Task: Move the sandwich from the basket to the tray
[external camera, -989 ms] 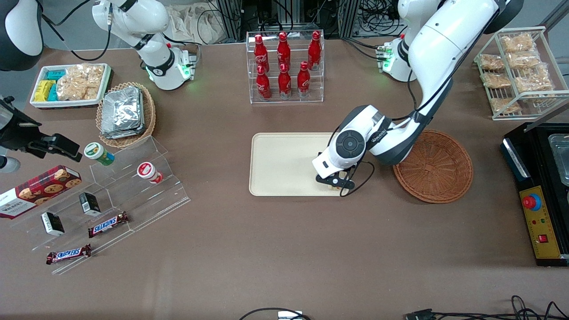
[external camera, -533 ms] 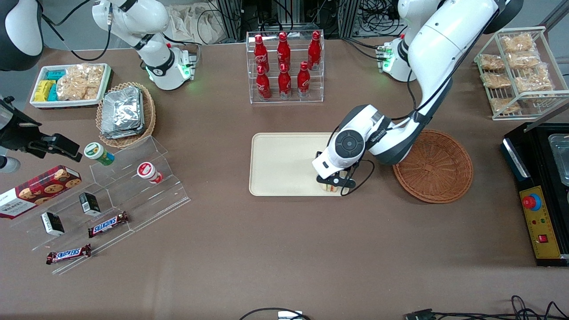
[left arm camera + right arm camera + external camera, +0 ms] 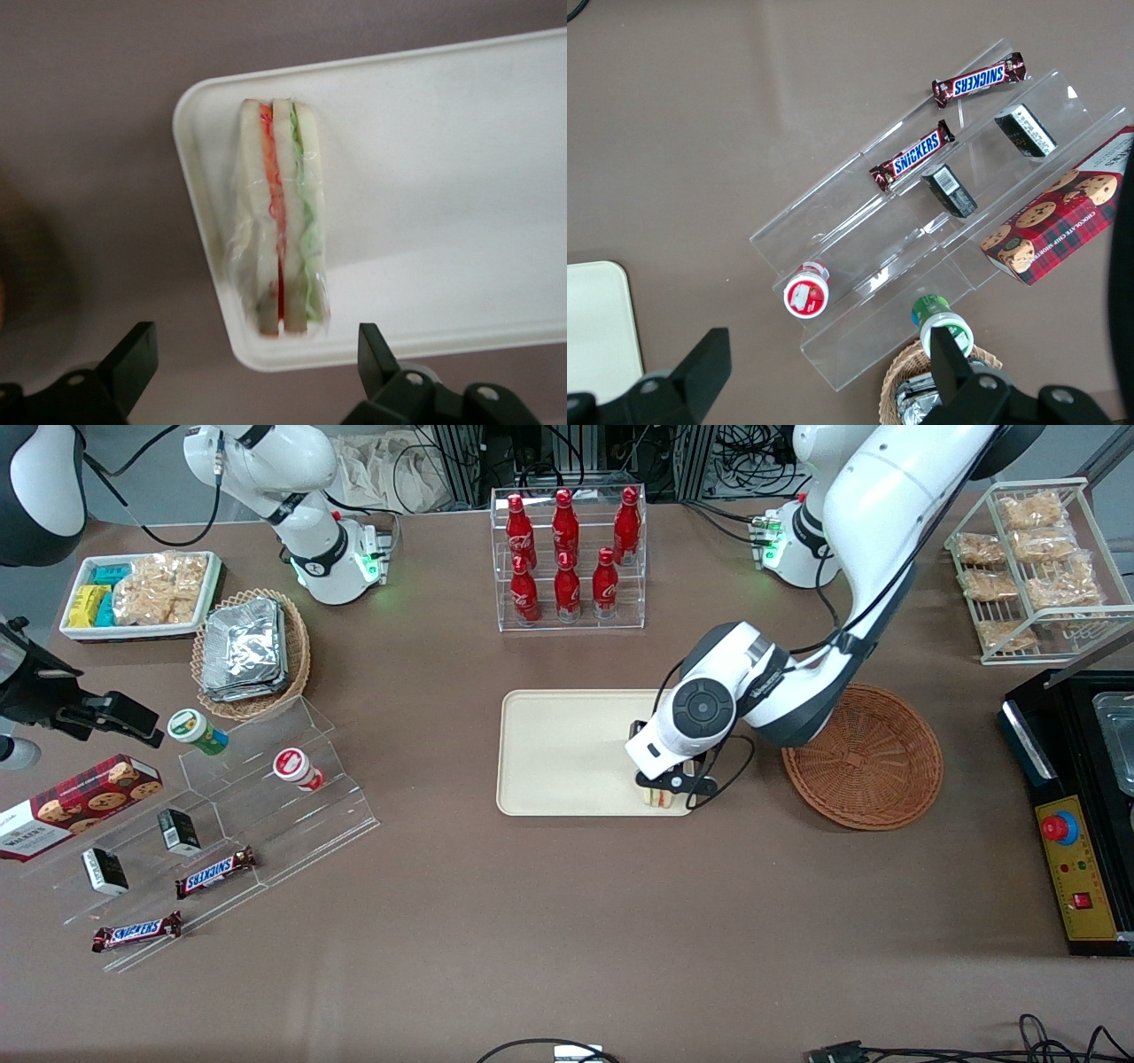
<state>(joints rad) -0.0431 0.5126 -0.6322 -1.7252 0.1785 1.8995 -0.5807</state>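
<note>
Left wrist view shows the clear-wrapped triangular sandwich [image 3: 282,257] lying in a corner of the flat cream-beige plastic tray [image 3: 461,177], the gripper [image 3: 257,372] hovering above with fingers spread wide and empty, and the front view shows the round brown wicker basket [image 3: 864,757] bare, so only withdrawal seems left.

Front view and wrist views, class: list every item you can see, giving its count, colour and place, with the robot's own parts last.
sandwich: one, pale bread, orange and green filling, on the tray's corner
tray: one, cream, mid-table
basket: one, brown wicker, beside the tray
cola bottles: six, red, in a clear rack
Snickers bars: two, brown, on the clear stand
foil packets: silver, in an oval basket
gripper: one, black, open, above the sandwich
</note>
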